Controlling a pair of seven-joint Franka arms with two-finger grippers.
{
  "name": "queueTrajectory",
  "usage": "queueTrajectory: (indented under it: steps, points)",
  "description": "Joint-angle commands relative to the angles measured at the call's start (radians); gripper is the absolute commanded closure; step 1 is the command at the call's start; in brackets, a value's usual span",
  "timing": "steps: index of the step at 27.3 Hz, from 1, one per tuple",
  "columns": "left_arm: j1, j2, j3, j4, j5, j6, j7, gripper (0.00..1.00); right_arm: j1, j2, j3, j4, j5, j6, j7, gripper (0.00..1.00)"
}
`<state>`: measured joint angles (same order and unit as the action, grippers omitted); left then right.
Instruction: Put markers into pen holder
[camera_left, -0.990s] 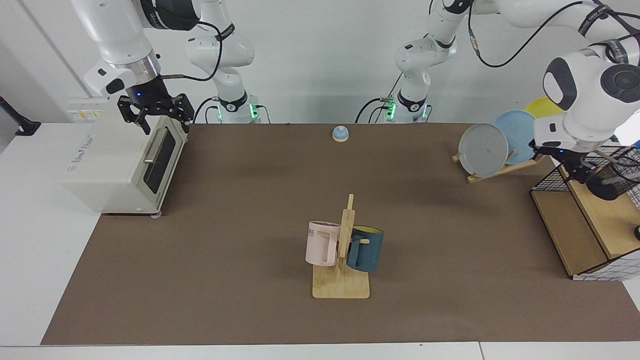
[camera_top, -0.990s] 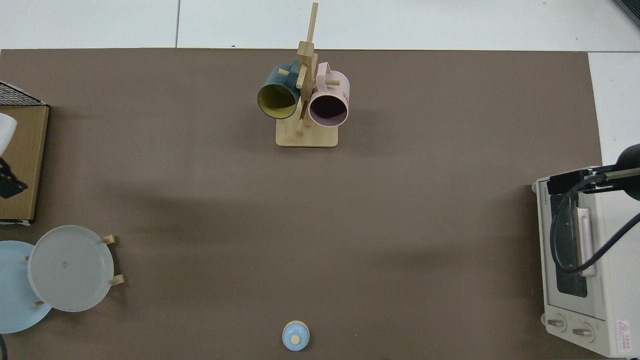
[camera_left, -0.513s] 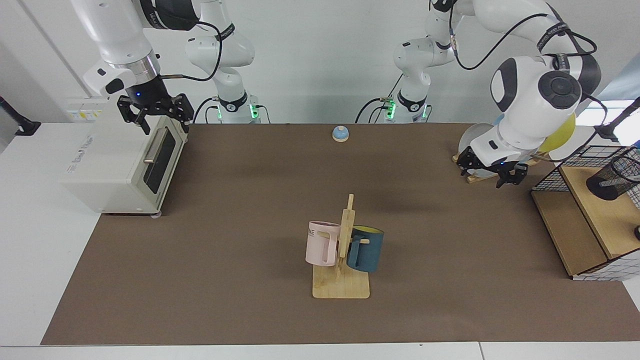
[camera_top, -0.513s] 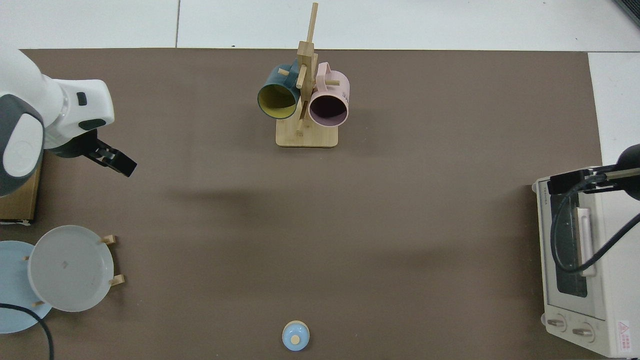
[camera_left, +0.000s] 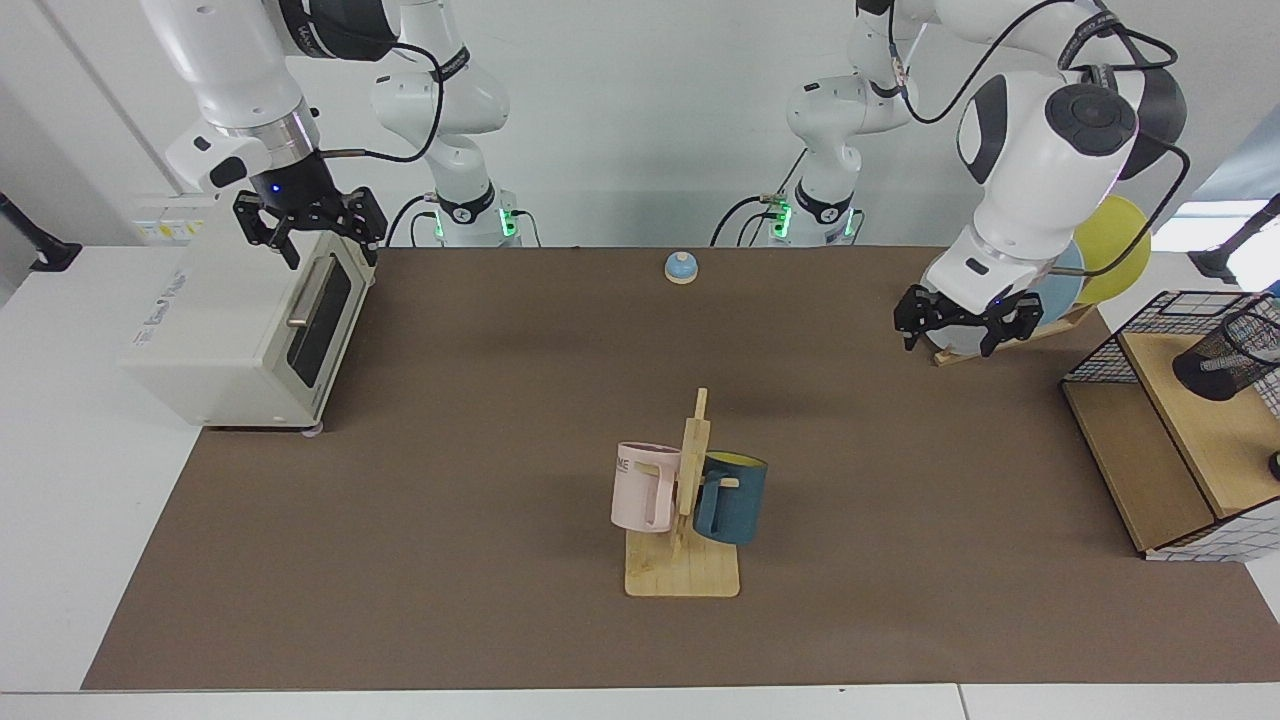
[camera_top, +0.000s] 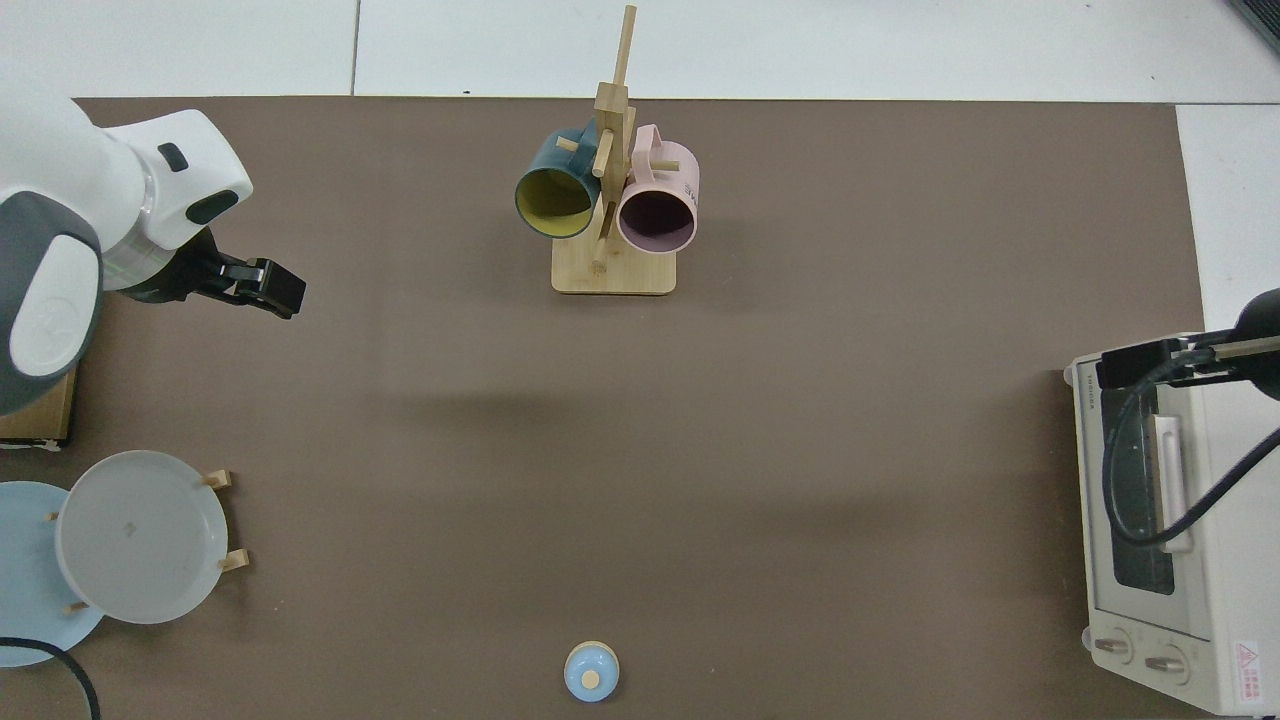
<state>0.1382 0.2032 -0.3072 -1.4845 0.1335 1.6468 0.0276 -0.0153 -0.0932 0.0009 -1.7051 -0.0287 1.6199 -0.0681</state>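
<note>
**Now both pincers hang empty, away from the cup**

Only part of the black mesh pen holder (camera_left: 1222, 358) shows. It stands on the wooden shelf of the wire basket (camera_left: 1110, 345), cut off at the edge of the facing view, well off to the side of the left gripper (camera_left: 955, 320). I cannot make out a marker anywhere; if one is inside the cup, the mesh hides it. In the top view the cup is out of the picture, and the basket is mostly hidden under the big white arm.

Count them: two mugs, one pink mug (camera_left: 645, 487) and one dark blue mug (camera_left: 732, 498), hang on one wooden mug rack (camera_left: 684, 572). Three plates, grey, light blue and yellow, sit in the plate rack (camera_top: 225, 520), partly hidden behind the left gripper in the facing view. One small blue bell (camera_left: 681, 266) sits at the back. One toaster oven (camera_left: 250, 330) is right under the right gripper (camera_left: 312, 222).

The left arm bends down, its gripper pointing at the mat, fingers spread apart, holding nothing. The right arm waits above the oven's top front edge, its fingers apart too, also empty.
</note>
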Motion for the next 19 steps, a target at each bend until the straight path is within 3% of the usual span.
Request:
queueTrajectory:
  steps: [1, 19]
  points:
    - [-0.002, -0.079, 0.019, -0.005, -0.003, -0.038, -0.031, 0.0, -0.015, -0.022, 0.01, -0.024, 0.01, 0.0, 0.016, 0.0]
    - [0.003, -0.143, 0.028, -0.01, -0.018, -0.085, -0.044, 0.0, -0.015, -0.022, 0.01, -0.024, 0.01, 0.0, 0.016, 0.0]
